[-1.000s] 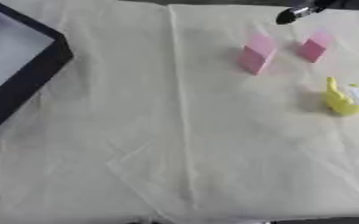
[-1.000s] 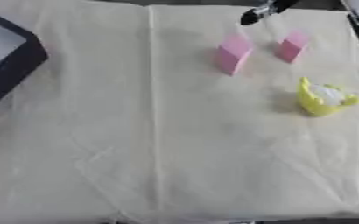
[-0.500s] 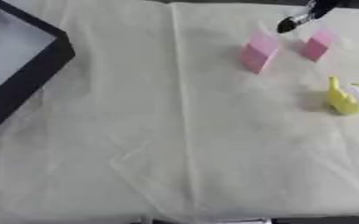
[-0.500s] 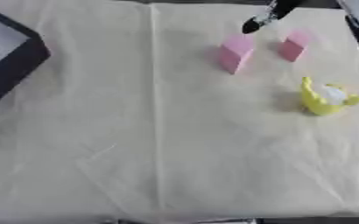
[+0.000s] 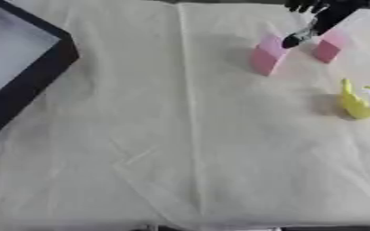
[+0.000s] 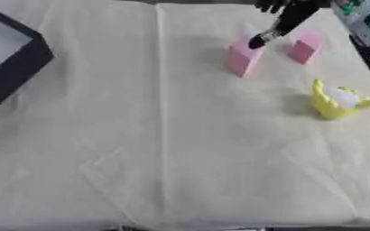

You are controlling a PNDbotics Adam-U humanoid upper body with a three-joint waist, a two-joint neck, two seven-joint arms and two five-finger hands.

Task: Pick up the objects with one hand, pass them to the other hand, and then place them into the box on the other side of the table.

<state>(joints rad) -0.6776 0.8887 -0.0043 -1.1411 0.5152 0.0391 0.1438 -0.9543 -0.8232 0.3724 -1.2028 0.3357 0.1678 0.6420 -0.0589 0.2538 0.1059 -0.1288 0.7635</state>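
Both eyes sat high in the head and looked steeply down at the cream cloth-covered tabletop [image 5: 180, 135], its near edge running along the bottom of each picture. The left eye view showed more of the black-walled box [image 5: 38, 76] at the left edge. The right eye view was shifted rightward, catching the robot's right forearm at the top right corner. Both shared the cloth's middle, the two pink blocks [image 5: 267, 56] and the yellow toy [image 6: 334, 103], seen from moderately close.
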